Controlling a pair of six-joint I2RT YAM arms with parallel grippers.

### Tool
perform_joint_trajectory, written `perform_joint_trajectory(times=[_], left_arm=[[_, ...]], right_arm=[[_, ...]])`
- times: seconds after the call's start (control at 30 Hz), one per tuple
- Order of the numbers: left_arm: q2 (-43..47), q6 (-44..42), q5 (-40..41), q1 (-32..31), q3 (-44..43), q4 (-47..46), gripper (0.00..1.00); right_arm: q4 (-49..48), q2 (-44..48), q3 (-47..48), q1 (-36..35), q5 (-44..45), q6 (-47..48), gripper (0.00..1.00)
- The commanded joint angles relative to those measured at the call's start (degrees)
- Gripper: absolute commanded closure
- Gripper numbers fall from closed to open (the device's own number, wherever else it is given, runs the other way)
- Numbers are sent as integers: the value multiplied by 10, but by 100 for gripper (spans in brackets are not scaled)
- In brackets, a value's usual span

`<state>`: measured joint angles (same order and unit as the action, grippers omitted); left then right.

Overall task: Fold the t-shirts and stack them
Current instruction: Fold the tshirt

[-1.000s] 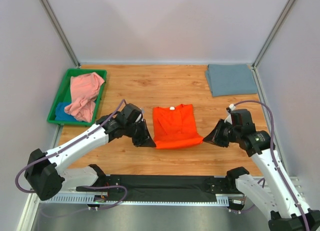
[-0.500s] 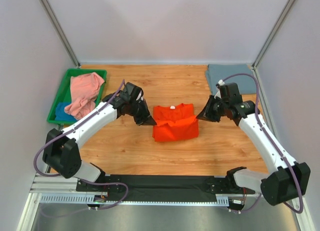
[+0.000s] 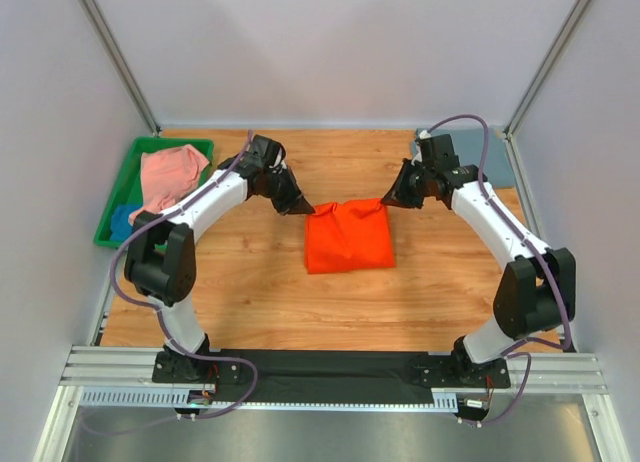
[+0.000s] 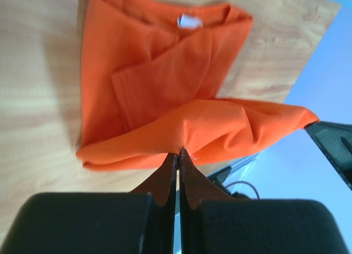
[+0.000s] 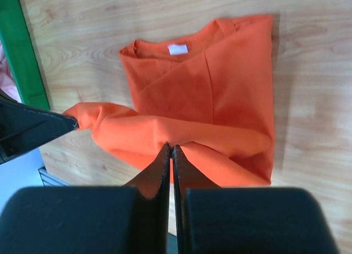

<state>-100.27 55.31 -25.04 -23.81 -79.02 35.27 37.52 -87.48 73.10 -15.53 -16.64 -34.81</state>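
Orange t-shirt [image 3: 348, 237] lies mid-worktop [image 3: 250, 292], one edge lifted over the rest; left claw [image 3: 307, 210] pinches one corner of that edge; right claw [image 3: 385, 200] pinches the other; pink t-shirt [image 3: 165, 177] heaped in the green tray [image 3: 175, 142], far left.

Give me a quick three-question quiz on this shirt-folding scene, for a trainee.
1. True or false: the left gripper and right gripper are both shut on the bright orange cloth t-shirt.
2. Where does the crumpled salmon pink cloth t-shirt lie? A) in the green plastic tray; B) on the orange t-shirt; C) held in the right gripper.
3. Fill in: the folded slate grey-blue cloth t-shirt lies at the far ___ corner of the wooden table.
Key: 1 true; 2 A; 3 right.
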Motion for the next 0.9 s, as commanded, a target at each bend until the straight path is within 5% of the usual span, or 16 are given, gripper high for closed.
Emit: perform_joint_trajectory(times=[0.0, 0.33, 0.5, 0.63, 0.73, 0.87], left_arm=[[-52, -22, -24, 13, -53, -45, 100], [-208, -37, 12, 39, -209, -15, 99], [-266, -65, -10, 57, -276, -34, 73], [-289, -94, -39, 75, -348, -19, 63], [-300, -130, -50, 76, -367, 7, 59], [-277, -156, -57, 74, -316, 3, 59]], right_arm=[[-43, -40, 51, 13, -1, 17, 100], [-62, -187, 130, 58, -10, 36, 100], [-37, -258, 201, 74, -26, 56, 94], [-23, -240, 198, 84, -12, 49, 79], [-16, -220, 177, 84, -19, 59, 54], [-20, -197, 130, 84, -38, 85, 46]])
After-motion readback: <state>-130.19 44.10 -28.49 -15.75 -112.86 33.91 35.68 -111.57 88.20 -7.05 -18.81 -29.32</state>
